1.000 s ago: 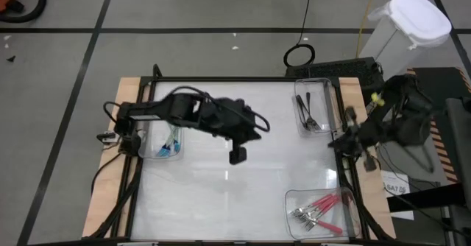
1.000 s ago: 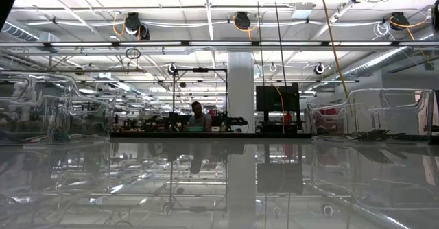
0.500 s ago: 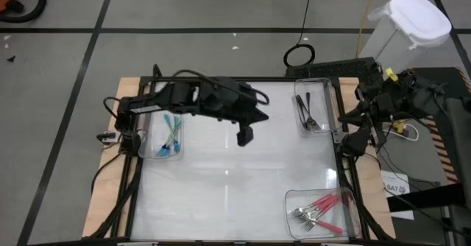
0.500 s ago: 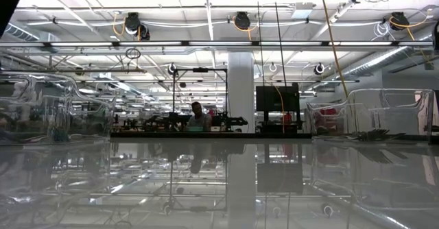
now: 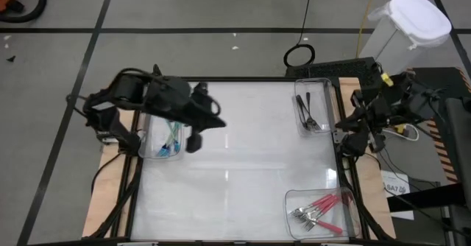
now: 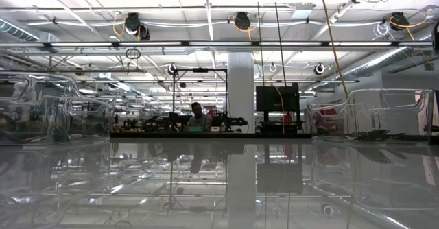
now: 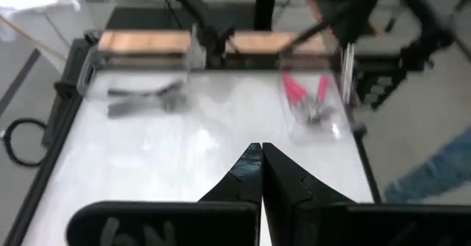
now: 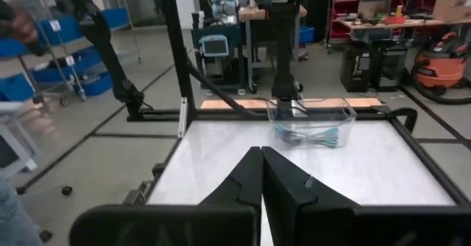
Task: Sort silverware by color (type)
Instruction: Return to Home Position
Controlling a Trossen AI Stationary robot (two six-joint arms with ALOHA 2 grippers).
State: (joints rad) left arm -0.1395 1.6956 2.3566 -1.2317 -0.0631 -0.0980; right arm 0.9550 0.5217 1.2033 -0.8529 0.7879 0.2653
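Over table, high view: find teal forks (image 5: 171, 138) bunched in left bin (image 5: 149, 152), black forks (image 5: 307, 113) in far-right bin (image 5: 328, 91), pink forks (image 5: 321, 208) in near-right bin (image 5: 291, 199). One colour per bin, no mixing seen. Cannot count forks per bin, too small. See no loose fork on tabletop (image 5: 235, 180) betw. bins. Judge sort done as far as visible; only parking of arms left. Place left gripper (image 5: 195, 141) above tabletop just beside left bin, touching nothing. Place right gripper (image 5: 351, 144) at table's right edge, near far-right bin but apart from it, clear of all forks. Cannot read jaw gap from this ht.

At table level, low view: see bins' clear walls at both edges of shot, no gripper in shot. Note person (image 6: 199, 116) far back in room.

Past left wrist: note jaws pressed tip to tip, no gap, nothing betw. them. See pink & black forks in their bins across table.

Past right wrist: likewise, jaws closed flush, holding nothing. See teal forks in bin at far side.
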